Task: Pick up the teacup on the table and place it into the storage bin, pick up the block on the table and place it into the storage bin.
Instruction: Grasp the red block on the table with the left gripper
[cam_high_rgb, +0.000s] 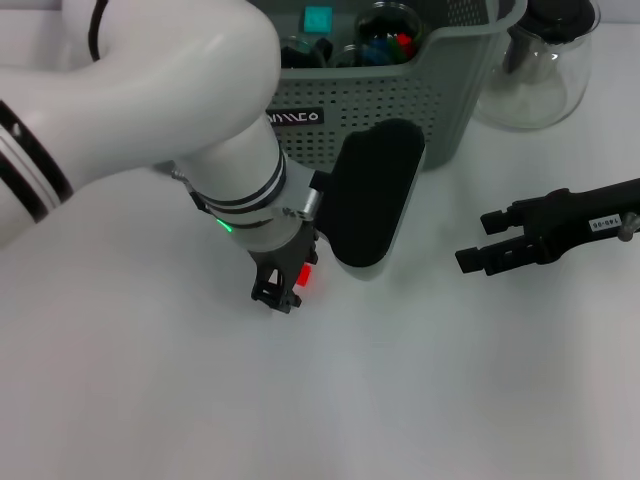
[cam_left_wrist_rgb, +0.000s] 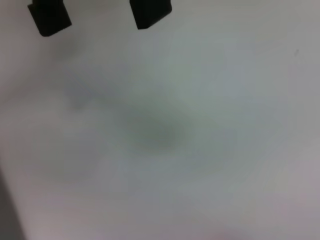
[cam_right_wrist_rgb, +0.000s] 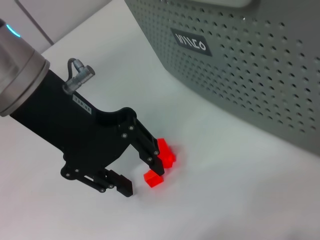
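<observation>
— Start on the left. What are your fingers doing?

— My left gripper (cam_high_rgb: 282, 290) is down at the white counter (cam_high_rgb: 150, 400), arm bent over from the shoulder, wrist pointing steeply down. My fingers (cam_right_wrist_rgb: 150, 155) are spread apart, not clamped on anything. The red block (cam_right_wrist_rgb: 160, 167) sits right at them on the counter: one finger touches or nearly touches its side, the other stands off on the far side with a gap between. From the head view only a red sliver of the block (cam_high_rgb: 306, 276) shows beside my fingers. My own wrist camera shows two dark fingertips (cam_left_wrist_rgb: 50, 17) apart over bare counter; the block does not show there.

— And past those fingers?

— Just beyond them stands the storage bin (cam_high_rgb: 400, 110), grey-green and perforated, its black label (cam_high_rgb: 295, 118) facing me. Small coloured things lie inside; I cannot make out a teacup among them. The black wrist camera housing (cam_high_rgb: 370, 195) hangs in front of the bin's wall.

— Further right?

— A clear glass jug (cam_high_rgb: 535, 70) stands just beside the bin. Nearer, my right gripper (cam_high_rgb: 480, 240) hovers above the counter, well apart from the block, arm stretched in from the right, fingers parted and holding nothing.
</observation>
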